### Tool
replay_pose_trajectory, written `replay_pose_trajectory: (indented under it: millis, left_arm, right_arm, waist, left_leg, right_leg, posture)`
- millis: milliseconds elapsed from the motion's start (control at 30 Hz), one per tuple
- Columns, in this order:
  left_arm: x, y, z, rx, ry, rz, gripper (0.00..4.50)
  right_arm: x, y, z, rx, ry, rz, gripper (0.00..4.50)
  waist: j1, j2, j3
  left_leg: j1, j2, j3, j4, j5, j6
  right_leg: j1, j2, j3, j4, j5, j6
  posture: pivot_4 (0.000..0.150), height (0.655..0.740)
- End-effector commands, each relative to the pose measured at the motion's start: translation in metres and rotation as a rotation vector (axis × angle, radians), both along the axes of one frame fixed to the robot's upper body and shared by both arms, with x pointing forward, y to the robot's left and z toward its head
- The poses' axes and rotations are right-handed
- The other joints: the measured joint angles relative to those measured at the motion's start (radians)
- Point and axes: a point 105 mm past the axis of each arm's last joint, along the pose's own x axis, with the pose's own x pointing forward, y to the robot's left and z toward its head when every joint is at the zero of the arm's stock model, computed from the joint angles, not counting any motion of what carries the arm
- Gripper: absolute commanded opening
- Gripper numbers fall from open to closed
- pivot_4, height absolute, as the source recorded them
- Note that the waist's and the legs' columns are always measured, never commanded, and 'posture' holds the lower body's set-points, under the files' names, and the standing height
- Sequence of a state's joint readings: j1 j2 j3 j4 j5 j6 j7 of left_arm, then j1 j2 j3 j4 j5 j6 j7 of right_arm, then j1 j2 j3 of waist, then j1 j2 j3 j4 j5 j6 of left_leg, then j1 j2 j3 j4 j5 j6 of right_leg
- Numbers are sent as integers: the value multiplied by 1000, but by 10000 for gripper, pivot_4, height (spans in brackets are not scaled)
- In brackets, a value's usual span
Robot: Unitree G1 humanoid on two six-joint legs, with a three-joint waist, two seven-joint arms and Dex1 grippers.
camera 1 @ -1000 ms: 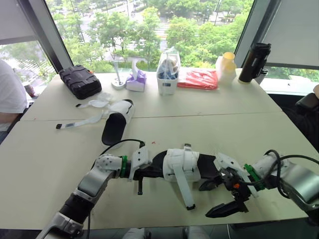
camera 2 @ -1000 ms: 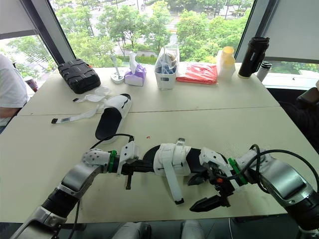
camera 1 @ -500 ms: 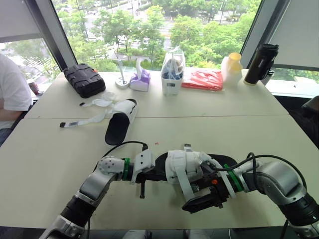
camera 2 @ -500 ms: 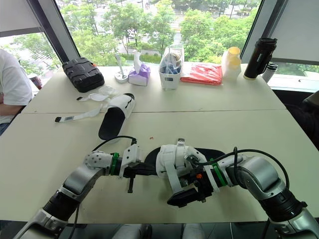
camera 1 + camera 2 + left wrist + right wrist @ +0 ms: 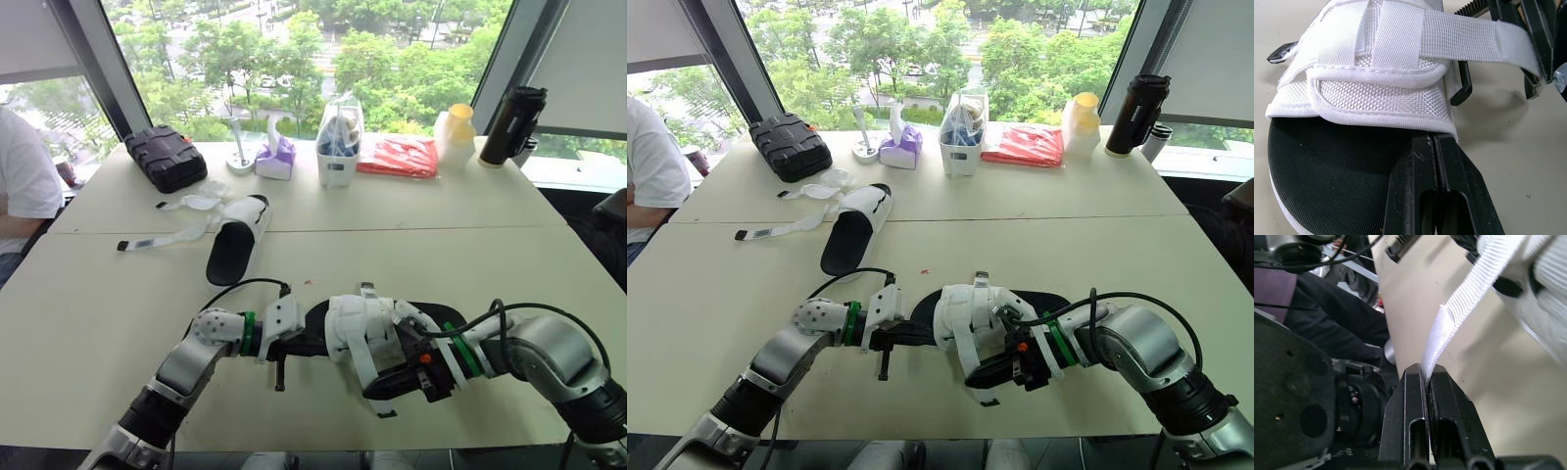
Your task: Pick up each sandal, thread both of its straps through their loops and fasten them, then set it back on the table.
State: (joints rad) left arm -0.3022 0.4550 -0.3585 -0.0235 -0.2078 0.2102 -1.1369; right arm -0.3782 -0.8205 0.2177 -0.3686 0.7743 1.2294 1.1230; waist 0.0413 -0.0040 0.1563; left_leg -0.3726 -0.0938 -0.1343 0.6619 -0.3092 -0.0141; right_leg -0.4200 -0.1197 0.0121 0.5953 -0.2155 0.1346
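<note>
Right gripper (image 5: 1426, 376) has swung inward, pinching sandal strap (image 5: 1462, 296); left gripper (image 5: 1436, 143) clamps the sole (image 5: 1327, 169).

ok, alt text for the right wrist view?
The right gripper is shut on the tip of a white woven strap, which leads away to the sandal. The beige table lies behind.

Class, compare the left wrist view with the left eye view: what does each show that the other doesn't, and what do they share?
Left wrist view: the weave of the near sandal upper and its black loop, close up. Left eye view: the far sandal with loose straps, a black case, tissue box and black bottle. Shared: the near sandal, left gripper closed on its edge, strap pinched by the right gripper.
</note>
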Motion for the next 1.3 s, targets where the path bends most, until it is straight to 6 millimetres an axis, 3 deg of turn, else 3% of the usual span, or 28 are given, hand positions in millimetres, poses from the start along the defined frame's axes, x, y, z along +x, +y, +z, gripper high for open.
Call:
replay_pose_trajectory:
  millis: [33,167,433,1300]
  left_arm:
    - [-30,-1,-53,149,189,-58,0]
    - [-29,-2,-53,148,189,-58,0]
    - [-30,-3,-53,144,190,-53,0]
    - [-26,-1,-53,144,179,-41,0]
  right_arm:
    - [21,14,46,131,-79,-14,354]
    - [41,28,68,197,-90,-46,354]
    - [65,39,60,190,-84,-95,354]
    - [55,25,33,95,-75,-84,354]
  waist:
    - [-1,0,0]
    - [3,0,-1]
    - [1,0,-1]
    - [1,2,-4]
  left_leg:
    - [0,0,0,0,0,0]
    - [1,0,-1,0,0,0]
    - [0,-3,-1,1,1,-2]
    - [0,-3,-1,1,0,0]
  right_leg:
    - [0,0,0,0,0,0]
    - [1,0,-1,0,0,0]
    - [1,-2,0,0,0,0]
    - [1,-2,0,0,0,0]
  posture:
    - [1500,7400]
    - [1500,7400]
    - [1500,7400]
    - [1500,7400]
